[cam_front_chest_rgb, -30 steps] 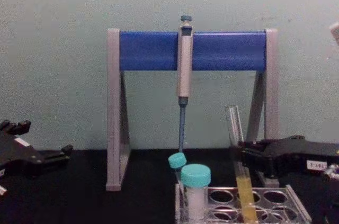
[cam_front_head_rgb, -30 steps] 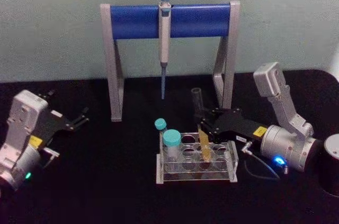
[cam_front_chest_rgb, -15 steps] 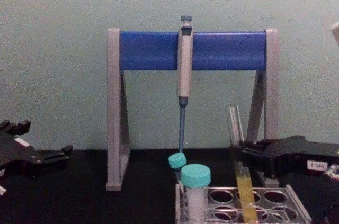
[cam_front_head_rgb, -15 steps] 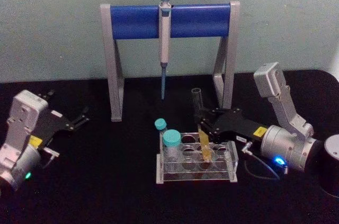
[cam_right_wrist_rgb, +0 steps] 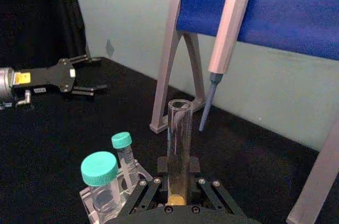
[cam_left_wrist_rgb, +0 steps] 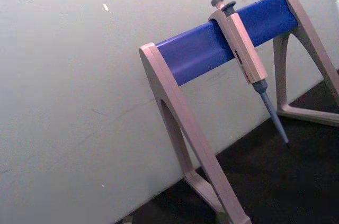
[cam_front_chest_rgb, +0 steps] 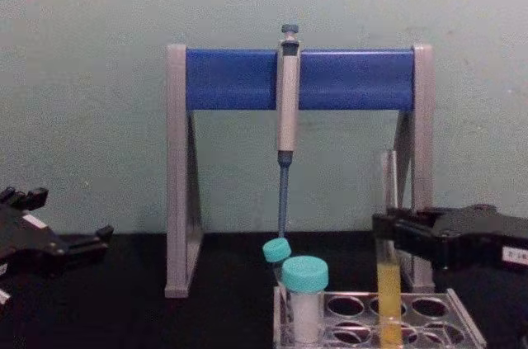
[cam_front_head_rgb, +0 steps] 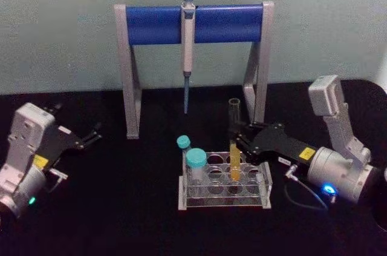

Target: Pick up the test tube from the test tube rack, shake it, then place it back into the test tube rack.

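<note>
Foreground: test tube rack on the black table, with the test tube standing upright in a hole in the rack's right half, yellow liquid in its lower part. Right gripper is clamped on the tube just above the rack. Left gripper rests at far left, fingers apart. Behind: blue-barred stand with hanging pipette.

Silver-grey housings are seen behind the black left gripper and right gripper, each yellow-labelled. A green light is shown on the left arm, a blue light and seemingly a grey cable on the right.
</note>
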`<state>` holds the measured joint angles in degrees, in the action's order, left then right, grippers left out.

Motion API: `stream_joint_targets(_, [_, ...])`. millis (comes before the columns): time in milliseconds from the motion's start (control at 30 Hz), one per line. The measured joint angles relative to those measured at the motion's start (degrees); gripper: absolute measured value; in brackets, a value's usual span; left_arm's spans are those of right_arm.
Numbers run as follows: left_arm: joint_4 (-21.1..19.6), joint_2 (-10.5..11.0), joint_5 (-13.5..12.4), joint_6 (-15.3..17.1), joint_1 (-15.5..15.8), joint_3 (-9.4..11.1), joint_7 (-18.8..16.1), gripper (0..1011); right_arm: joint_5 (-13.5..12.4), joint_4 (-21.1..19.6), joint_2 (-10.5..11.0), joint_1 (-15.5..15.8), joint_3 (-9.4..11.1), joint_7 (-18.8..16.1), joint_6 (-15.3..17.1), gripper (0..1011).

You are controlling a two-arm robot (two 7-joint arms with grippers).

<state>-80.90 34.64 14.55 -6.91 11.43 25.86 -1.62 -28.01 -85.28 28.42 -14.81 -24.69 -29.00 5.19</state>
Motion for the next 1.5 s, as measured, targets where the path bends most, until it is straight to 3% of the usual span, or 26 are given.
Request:
stream_joint_targets(600, [0.0, 0.0, 0.0, 0.0, 0.0, 0.0, 0.0, 1009, -4.0, -4.4, 1.3, 3.2, 3.2, -1.4, -5.1, 214])
stream_joint_targets(1500, [0.0, 0.0, 0.0, 0.0, 0.0, 0.0, 0.0, 1010, -3.2, -6.2, 1.8, 2.6, 4.5, 1.6, -4.5, 214])
